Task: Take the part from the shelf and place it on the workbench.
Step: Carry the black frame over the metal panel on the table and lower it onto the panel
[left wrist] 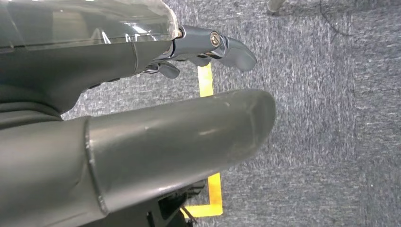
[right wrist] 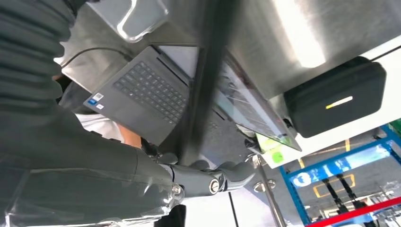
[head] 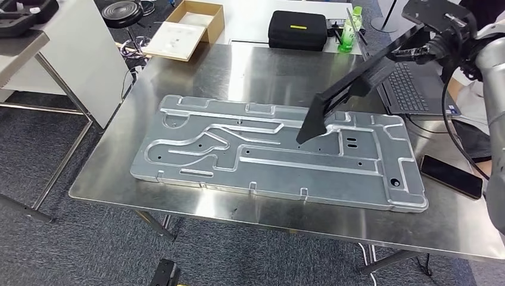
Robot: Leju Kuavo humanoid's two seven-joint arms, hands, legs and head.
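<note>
- Fingers (right wrist: 208, 177) of our right hand (head: 438, 42) grip one end of the long black part (head: 351, 89), which hangs tilted over the workbench (head: 178, 202), low tip on or just above the metal plate (head: 268, 155).
- Our left hand (left wrist: 142, 142) holds nothing, fingers loosely bent.
- We think the part is stiff, thin and light.
- Farther off, the open cardboard box (head: 187, 27) holds a white tray; the black case (head: 298, 30) is zipped.

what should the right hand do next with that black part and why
Probably lower it further and lay it flat. The right hand holds the long black part at its upper end, tilted, with its lower tip at or just above the large metal plate on the workbench; whether it touches is unclear.
</note>
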